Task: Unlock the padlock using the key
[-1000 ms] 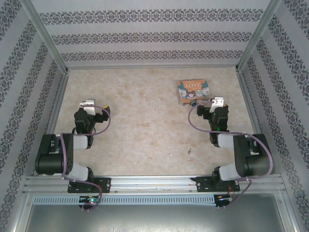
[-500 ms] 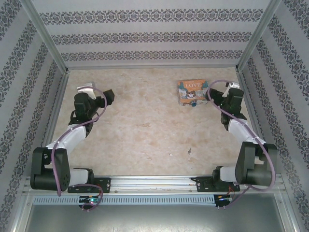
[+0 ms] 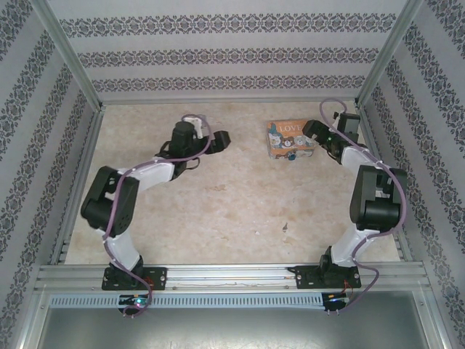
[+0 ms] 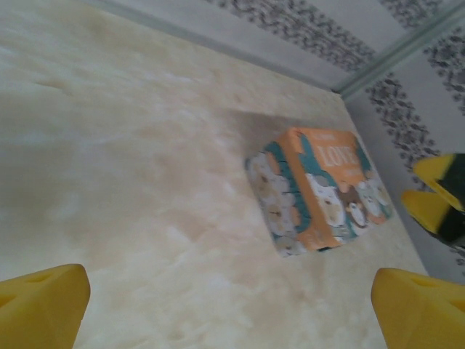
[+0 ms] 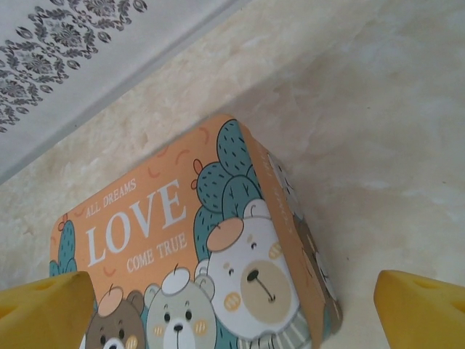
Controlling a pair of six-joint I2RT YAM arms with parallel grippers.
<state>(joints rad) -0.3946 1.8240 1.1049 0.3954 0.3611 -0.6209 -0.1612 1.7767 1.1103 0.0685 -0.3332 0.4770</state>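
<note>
At the box's (image 3: 291, 135) six o'clock edge, toward one o'clock on the desk (image 3: 218, 211), sits the padlock (image 3: 290, 155), which either of the two wide-apart, empty jaws should pin squarely first.

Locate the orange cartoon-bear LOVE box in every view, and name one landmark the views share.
Top external: the orange cartoon-bear LOVE box lies right of centre, toward the far edge.
Left wrist: the box sits right of centre, with one printed side facing the camera.
Right wrist: the box is at lower centre-left, lid lettering readable.
Shared landmark: the beige marbled tabletop beneath it.
</note>
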